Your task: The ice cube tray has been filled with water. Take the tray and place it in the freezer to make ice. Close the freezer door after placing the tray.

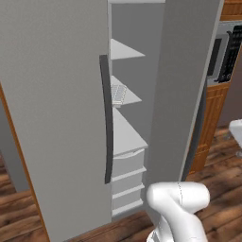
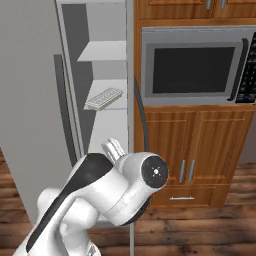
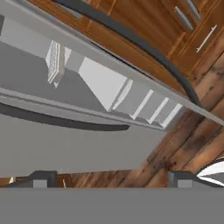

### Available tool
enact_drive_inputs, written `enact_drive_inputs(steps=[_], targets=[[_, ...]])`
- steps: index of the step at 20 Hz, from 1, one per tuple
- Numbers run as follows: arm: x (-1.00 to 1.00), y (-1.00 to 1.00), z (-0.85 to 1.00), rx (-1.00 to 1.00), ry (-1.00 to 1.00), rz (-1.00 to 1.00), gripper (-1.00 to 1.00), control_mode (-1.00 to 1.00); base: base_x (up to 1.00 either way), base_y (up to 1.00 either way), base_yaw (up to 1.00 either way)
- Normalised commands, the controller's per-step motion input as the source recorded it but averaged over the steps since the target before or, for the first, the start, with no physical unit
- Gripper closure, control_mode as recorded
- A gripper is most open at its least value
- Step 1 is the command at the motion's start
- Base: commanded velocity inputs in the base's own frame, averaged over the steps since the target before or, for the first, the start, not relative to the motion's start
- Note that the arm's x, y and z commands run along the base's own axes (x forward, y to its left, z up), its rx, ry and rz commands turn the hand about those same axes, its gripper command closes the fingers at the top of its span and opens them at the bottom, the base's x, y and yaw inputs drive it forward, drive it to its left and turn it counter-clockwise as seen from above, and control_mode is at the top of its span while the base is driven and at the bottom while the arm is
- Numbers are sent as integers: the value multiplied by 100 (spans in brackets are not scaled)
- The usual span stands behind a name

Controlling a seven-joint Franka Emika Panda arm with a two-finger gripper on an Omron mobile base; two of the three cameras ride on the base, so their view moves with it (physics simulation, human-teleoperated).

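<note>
Listing items as seen: ice cube tray (image 2: pixel 104 98), pale w/ grid of small cells, lies flat on a white shelf (image 2: pixel 111 94) inside the freezer (image 2: pixel 102 75); in left base view the tray (image 1: pixel 117 94) sits at the near left edge of that shelf, just behind the door handle; in hand view tray (image 3: pixel 54 62) appears edge-on, picture rolled sideways. Freezer interior: white shelves stacked above one another, one more shelf (image 2: pixel 104 50) above the tray's, a broader one below, then white drawer fronts (image 1: pixel 127 178) at the bottom. Freezer door (image 1: pixel 54 108), tall matte grey, stands partly open on the right of the gap, dark curved vertical handle (image 1: pixel 107 118) along its edge; compartment visible through the gap. Second grey door (image 1: pixel 182 90), shut, on the left side, w/ its own dark curved handle (image 2: pixel 141 117). Gripper (image 3: pixel 111 178): two dark fingertips (image 3: pixel 42 178) low in hand view, set wide apart, nothing between them; well apart from tray, aimed toward the door edges and floor. Arm (image 2: pixel 107 192), white w/ dark joints, stands in front of the fridge unit, low in both base views. Microwave (image 2: pixel 195 64), steel frame w/ black front, built in right of the fridge. Wood cabinets (image 2: pixel 192 150) under it, w/ metal bar pulls. Floor (image 1: pixel 222 156): dark wood planks.
</note>
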Motion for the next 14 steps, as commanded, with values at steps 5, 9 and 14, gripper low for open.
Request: enact_drive_inputs(steps=[5, 9, 14], targets=[[26, -63, -2, 42, 7, -15, -100, -100, 0, 0, 0], [55, -53, -19, 50, 24, -17, -100, -100, 0, 0, 0], [70, -31, -23, 46, 35, -10, -100, -100, 0, 0, 0]])
